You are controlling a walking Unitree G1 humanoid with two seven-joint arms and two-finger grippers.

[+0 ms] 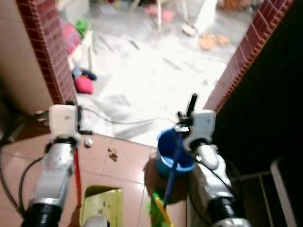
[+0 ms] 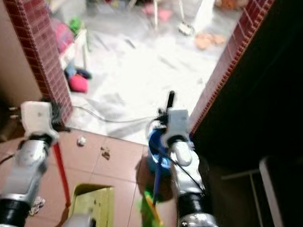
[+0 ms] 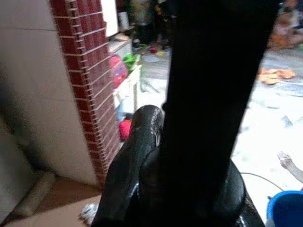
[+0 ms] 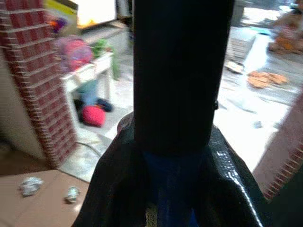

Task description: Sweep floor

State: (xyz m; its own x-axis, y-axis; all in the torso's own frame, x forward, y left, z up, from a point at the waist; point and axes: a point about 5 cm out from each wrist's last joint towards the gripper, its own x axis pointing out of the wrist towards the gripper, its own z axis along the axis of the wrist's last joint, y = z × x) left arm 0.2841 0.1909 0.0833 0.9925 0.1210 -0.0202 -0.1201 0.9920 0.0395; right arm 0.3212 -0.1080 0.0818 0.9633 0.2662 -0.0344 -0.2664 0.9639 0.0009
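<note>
Terracotta floor tiles [image 1: 128, 165] run between red brick pillars toward a bright marble room. Right jaws [image 1: 181, 128] pinch the blue broom handle [image 1: 171, 174], green bristles [image 1: 161, 216] resting down by the yellow-green dustpan [image 1: 102, 209], whose red handle [image 1: 76, 173] the left jaws [image 1: 77, 133] appear to clamp, likely ready to catch the crumpled scraps [image 1: 113, 153] beside the blue bucket [image 1: 165, 147].

Open tiled floor [image 1: 119, 167] ahead between two brick pillars, left pillar [image 1: 46, 33] and right pillar [image 1: 243, 52], blue bucket [image 1: 171, 155] blocking the right side, crumpled litter [image 1: 113, 154] near centre, pale floor beyond open.
</note>
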